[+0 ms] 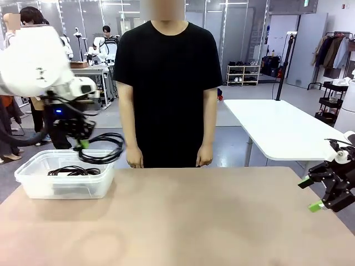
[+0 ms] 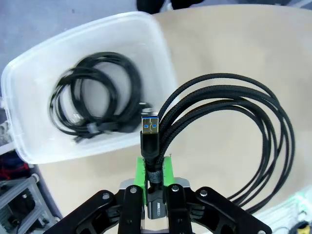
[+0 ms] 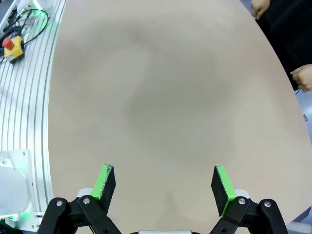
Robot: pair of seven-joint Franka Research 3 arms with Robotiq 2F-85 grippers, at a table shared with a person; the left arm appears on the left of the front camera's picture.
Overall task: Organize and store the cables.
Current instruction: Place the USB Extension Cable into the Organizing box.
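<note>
The coiled cable [image 2: 234,126] is black and braided, its plug [image 2: 149,126] silver with a blue tongue. A smoother black cable [image 2: 95,97] lies in the translucent white bin [image 2: 29,146]. The 2 grippers are black with green pads [image 3: 222,187], over a plain tan table [image 3: 161,87].

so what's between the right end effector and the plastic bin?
Bare tabletop all the way from the open right end effector to the clear plastic bin, front view. The person's hands hang behind the far edge.

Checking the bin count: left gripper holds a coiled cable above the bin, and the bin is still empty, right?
Not quite. The left gripper does hold a coiled cable above the bin, but the bin isn't empty: another coiled cable already lies inside, as the left wrist view shows.
</note>
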